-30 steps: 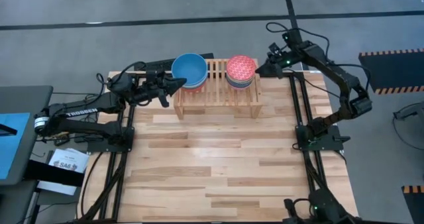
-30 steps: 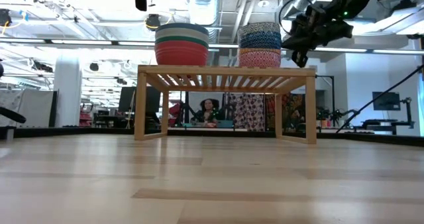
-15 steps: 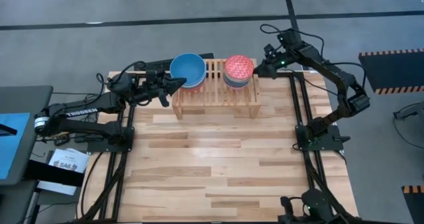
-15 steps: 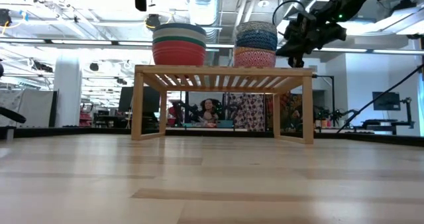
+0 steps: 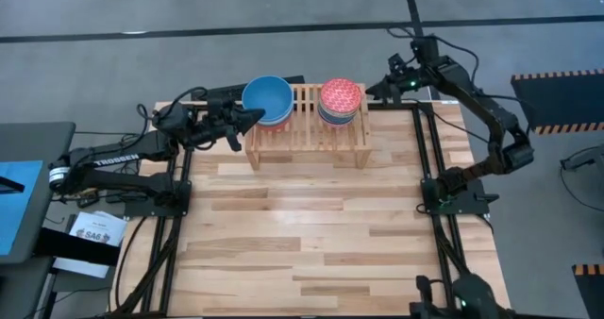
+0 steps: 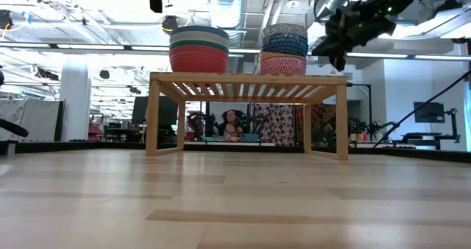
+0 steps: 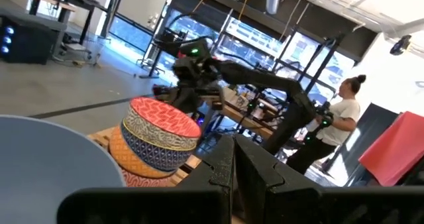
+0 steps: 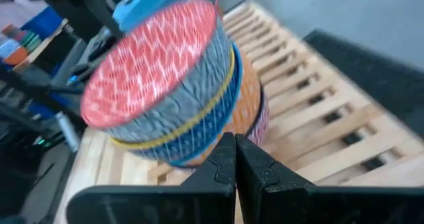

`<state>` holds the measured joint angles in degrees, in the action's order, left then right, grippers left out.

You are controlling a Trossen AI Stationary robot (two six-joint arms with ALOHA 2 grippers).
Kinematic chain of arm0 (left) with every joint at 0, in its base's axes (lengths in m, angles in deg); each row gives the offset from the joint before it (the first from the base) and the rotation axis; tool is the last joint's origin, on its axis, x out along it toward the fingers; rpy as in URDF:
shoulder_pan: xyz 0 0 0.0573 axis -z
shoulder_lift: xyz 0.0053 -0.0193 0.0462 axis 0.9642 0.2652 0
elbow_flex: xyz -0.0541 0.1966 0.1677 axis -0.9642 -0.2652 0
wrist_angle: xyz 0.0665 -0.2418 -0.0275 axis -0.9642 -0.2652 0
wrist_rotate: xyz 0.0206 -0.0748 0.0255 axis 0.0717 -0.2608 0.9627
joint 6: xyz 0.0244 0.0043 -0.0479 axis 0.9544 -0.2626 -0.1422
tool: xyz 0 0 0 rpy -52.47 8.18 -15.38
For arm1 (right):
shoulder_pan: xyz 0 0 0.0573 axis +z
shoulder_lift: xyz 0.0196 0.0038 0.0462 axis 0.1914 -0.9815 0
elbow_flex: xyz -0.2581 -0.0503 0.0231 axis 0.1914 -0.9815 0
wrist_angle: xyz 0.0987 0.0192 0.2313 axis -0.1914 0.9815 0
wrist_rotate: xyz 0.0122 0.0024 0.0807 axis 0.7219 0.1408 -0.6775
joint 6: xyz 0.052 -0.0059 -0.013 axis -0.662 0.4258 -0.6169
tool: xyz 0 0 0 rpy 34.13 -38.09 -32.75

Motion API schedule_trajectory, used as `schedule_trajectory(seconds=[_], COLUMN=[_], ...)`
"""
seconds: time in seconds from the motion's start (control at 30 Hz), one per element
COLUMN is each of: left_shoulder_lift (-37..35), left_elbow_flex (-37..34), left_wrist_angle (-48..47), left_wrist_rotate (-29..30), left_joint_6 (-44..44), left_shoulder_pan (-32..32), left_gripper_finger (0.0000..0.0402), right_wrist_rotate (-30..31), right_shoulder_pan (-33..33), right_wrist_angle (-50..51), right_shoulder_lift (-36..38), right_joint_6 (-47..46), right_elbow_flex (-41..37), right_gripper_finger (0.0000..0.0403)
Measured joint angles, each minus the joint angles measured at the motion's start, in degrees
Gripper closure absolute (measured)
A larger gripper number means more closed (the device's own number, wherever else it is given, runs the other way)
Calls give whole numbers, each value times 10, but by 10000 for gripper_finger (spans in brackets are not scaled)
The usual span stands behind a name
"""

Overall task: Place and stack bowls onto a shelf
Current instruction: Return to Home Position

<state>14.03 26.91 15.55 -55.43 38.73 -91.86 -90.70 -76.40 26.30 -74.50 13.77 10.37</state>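
Note:
Two stacks of bowls stand on the light-wood shelf [image 5: 307, 130] at the table's far edge. The left stack [image 6: 200, 48] is topped by a plain blue bowl [image 5: 268, 99]. The right stack [image 8: 172, 98] is of patterned bowls, with a red-patterned one [image 5: 342, 97] on top. My left gripper [image 5: 255, 118] is shut at the shelf's left end, right beside the left stack. My right gripper [image 5: 376, 91] is shut and hangs in the air a little to the right of the patterned stack [image 7: 159, 134]. My left gripper's shut fingers [image 7: 233, 164] lie level at the left stack's side, by the blue bowl's rim [image 5: 253, 111]. Whether they touch the stack or the shelf, I cannot tell.
The shelf's slats [image 8: 318, 124] are bare between and beside the stacks. The plank tabletop [image 5: 311, 234] spreads wide in front of the shelf. A person [image 7: 338, 118] stands in the room beyond the table. A grey side table [image 5: 28, 187] sits off the left edge.
My right gripper, shut, first moved left against the patterned stack, and shelf and stacks slid slightly toward the table's left. It has since drawn back to the right and a bit upward, clear of the stack.

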Motion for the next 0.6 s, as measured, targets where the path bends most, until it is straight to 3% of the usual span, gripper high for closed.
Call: schedule_trajectory(seconds=[0.23,0.43,0.53,0.6], left_shoulder_lift=[-31,-80,-96,-104], left_elbow_flex=[1,33,41,42], left_wrist_angle=[-33,-177,-224,-238], left_wrist_rotate=[0,0,0,0], left_joint_6=[15,79,102,121], left_shoulder_pan=[-44,-73,-78,-78], left_gripper_finger=[401,401,401,402], right_wrist_rotate=[72,84,92,132], right_shoulder_pan=[37,47,83,124], right_wrist_angle=[-15,-20,-24,-24], right_shoulder_lift=[50,86,107,115], right_joint_6=[-34,-63,-87,-110], right_elbow_flex=[17,42,47,51], right_gripper_finger=[382,382,383,383])
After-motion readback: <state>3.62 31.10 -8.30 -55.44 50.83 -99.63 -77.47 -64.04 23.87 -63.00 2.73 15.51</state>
